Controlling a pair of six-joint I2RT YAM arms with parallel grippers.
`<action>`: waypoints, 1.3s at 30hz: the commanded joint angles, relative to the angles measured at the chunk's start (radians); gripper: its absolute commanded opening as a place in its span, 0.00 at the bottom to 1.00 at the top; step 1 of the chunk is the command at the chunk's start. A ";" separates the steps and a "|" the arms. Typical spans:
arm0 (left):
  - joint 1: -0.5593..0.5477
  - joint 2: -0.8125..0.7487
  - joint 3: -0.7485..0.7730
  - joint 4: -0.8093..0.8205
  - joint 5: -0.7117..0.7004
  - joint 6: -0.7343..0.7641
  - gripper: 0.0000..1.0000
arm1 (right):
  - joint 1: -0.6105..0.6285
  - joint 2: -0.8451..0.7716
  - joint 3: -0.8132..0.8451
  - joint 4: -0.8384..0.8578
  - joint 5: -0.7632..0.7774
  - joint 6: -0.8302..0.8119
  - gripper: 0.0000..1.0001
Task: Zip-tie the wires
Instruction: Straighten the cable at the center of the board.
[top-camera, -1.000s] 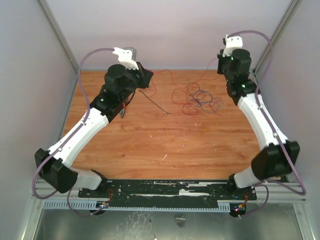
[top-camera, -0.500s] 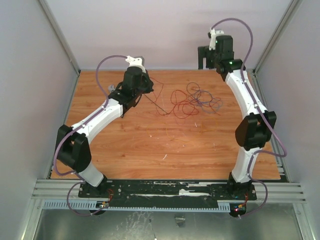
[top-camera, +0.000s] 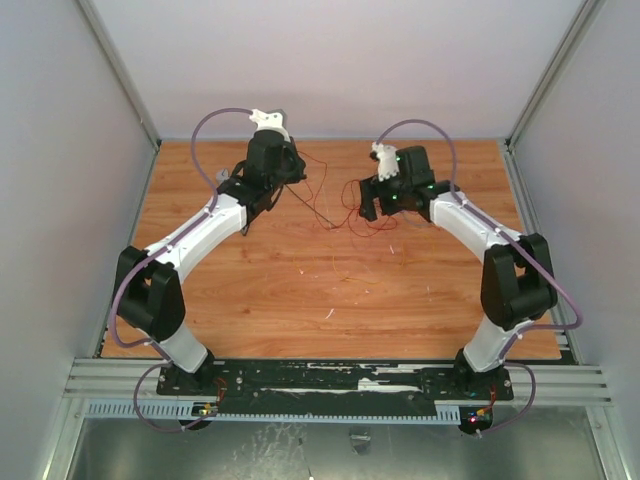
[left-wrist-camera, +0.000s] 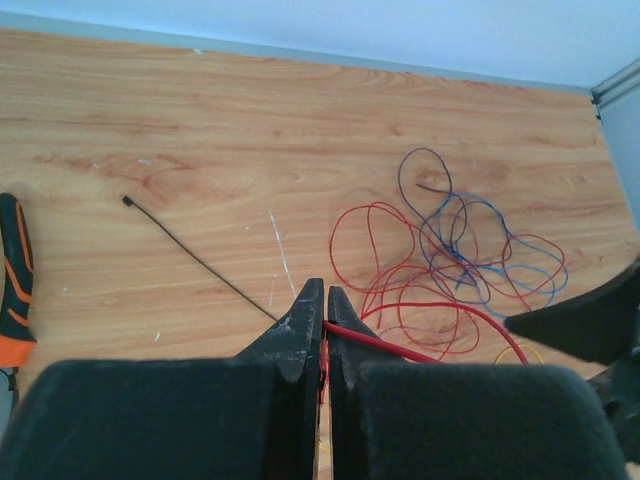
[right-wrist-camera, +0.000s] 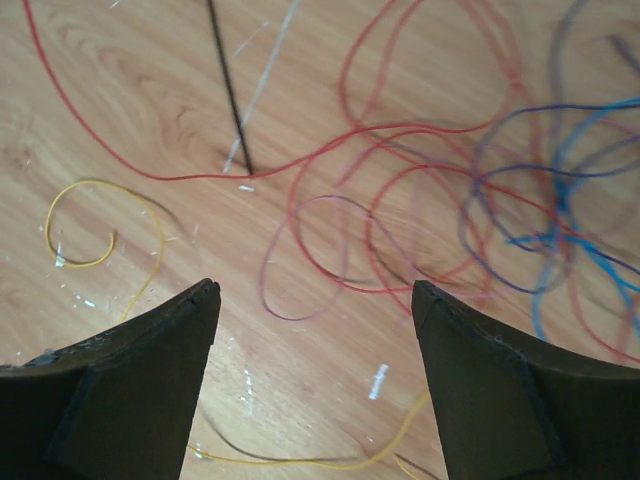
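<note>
The near half of the counter (top-camera: 330, 290) is bare wood, and the work sits past its middle. There the right hand (right-wrist-camera: 315, 290) hangs released, jaws spread wide, just above the near side of the wires (left-wrist-camera: 450, 262) and touching none of them. These lie as a loose flat tangle of red, purple and blue loops on the counter between the two hands, with a yellow strand (right-wrist-camera: 100, 182) curled a little apart on the near side. The zip tie (left-wrist-camera: 195, 258) lies flat and unthreaded beside the tangle. Its head points away from the tangle and its plain end stops right at a red strand. Farther back, the left hand (left-wrist-camera: 323, 295) is clenched on one red strand that runs from its fingertips into the tangle. The step in hand looks like gathering, so that the loops become one bundle the tie can go round. To do it well, the right hand should come straight down where the loops cross thickest, with its jaws set across several strands rather than along them. It should close only once the strands sit between the jaws. It should steer clear of the tie's end, which would drag along if nipped. The left hand's pinch gives a useful anchor to pull against, and the yellow strand needs sweeping in.
</note>
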 joint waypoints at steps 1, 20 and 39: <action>0.008 -0.025 0.039 0.021 -0.002 -0.012 0.00 | 0.055 0.051 -0.038 0.124 -0.029 0.010 0.77; 0.008 -0.083 0.135 -0.017 0.036 -0.006 0.00 | 0.122 0.284 0.071 0.215 0.049 0.030 0.49; 0.159 -0.192 0.049 -0.020 0.076 -0.035 0.00 | 0.089 0.050 0.040 0.070 0.190 -0.022 0.00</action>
